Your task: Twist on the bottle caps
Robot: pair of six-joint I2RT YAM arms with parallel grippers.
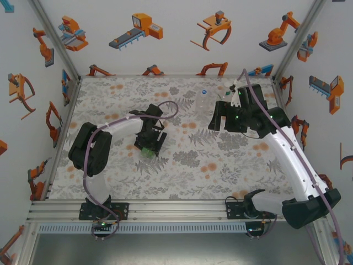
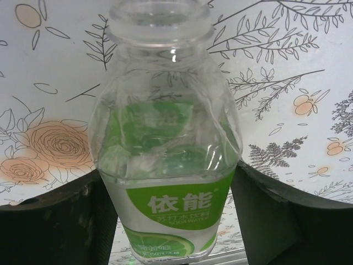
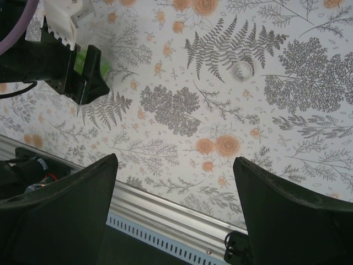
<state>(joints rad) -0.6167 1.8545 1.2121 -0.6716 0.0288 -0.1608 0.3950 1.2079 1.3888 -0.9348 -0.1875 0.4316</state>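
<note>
My left gripper (image 2: 165, 185) is closing on the squat green-labelled bottle (image 2: 165, 138); both dark fingers (image 2: 60, 221) are at its sides just below the shoulder. The bottle's mouth (image 2: 160, 19) is uncapped and faces away from the wrist. From above, the same gripper (image 1: 149, 142) sits left of the table's middle with the green bottle (image 1: 146, 150) in it. A small pale bottle cap (image 3: 241, 70) lies alone on the floral cloth. My right gripper (image 3: 175, 165) (image 1: 222, 122) hovers open with nothing between its fingers. A colourless bottle (image 1: 202, 102) stands just to its left.
The floral cloth (image 1: 182, 165) covers the table. An aluminium rail (image 1: 176, 208) runs along the near edge and also appears below my right gripper's fingers (image 3: 165, 212). Walls printed with robot pictures enclose the table on three sides.
</note>
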